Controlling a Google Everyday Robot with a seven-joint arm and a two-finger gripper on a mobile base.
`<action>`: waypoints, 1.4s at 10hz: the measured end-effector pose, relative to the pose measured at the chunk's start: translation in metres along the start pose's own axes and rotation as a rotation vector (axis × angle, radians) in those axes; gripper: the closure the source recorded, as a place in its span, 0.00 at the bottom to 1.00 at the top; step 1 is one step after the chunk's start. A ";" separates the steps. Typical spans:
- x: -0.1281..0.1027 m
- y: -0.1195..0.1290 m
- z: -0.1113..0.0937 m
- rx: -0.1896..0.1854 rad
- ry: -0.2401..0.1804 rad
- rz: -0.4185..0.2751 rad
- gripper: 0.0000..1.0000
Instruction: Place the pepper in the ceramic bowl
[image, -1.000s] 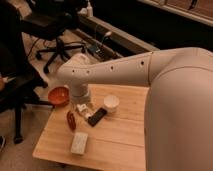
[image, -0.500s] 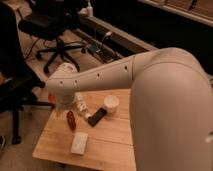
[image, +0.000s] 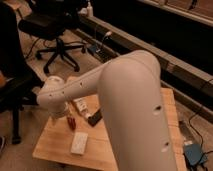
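Wooden surface (image: 55, 145) with a few bits on it, and honestly the big white arm (image: 130, 100) eats up most of the view. It sweeps down from the right to the left side of the surface. The claw (image: 67, 114) sits at its low end, right over the pepper (image: 71, 123). Can't tell if the claw is clenched, released or has hold of anything, since that end is tucked under the wrist. The pepper is dark red and lies on the wood toward the left side, either touching the claw or just under it, can't say which. Just to its right there's a black bar (image: 95, 117), partly covered by the arm. Closer to the front edge lies a flat white block (image: 79, 143), apart from the pepper. Back on the floor stands a black office chair (image: 57, 32).
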 end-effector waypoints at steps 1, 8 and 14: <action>-0.002 -0.001 0.011 0.037 0.027 -0.024 0.35; -0.011 -0.029 0.057 0.188 0.214 -0.062 0.35; -0.004 -0.076 0.071 0.015 0.248 0.135 0.35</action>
